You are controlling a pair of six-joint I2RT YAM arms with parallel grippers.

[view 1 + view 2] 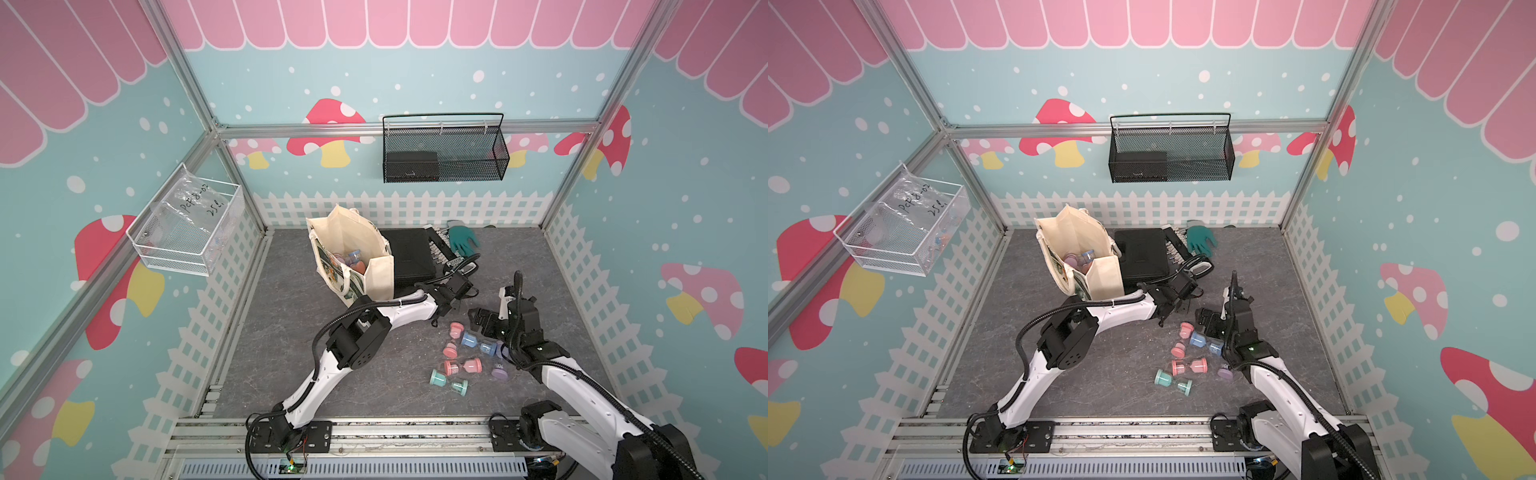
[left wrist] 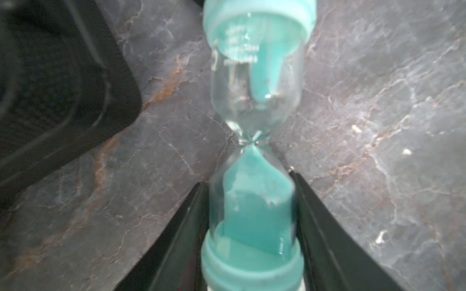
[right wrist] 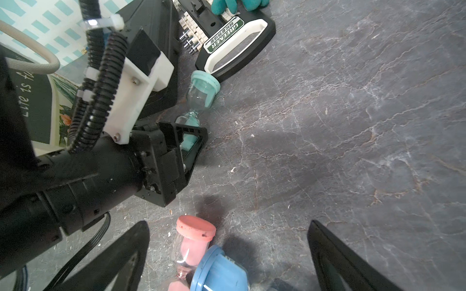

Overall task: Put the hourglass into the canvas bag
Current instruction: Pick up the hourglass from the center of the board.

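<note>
Teal hourglass point(image 2: 253, 201), both caps cut off

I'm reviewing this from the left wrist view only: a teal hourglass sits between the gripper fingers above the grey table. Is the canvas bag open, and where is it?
Observer: In both top views the canvas bag stands upright at the back left of the table, mouth open, with hourglasses inside.
Operator: What is the right gripper doing?
Observer: The right gripper is open and empty, above a pink hourglass and a blue hourglass.
Operator: Is the held teal hourglass the last teal one?
Observer: No. A second teal hourglass lies at the near edge of the loose cluster.
</note>
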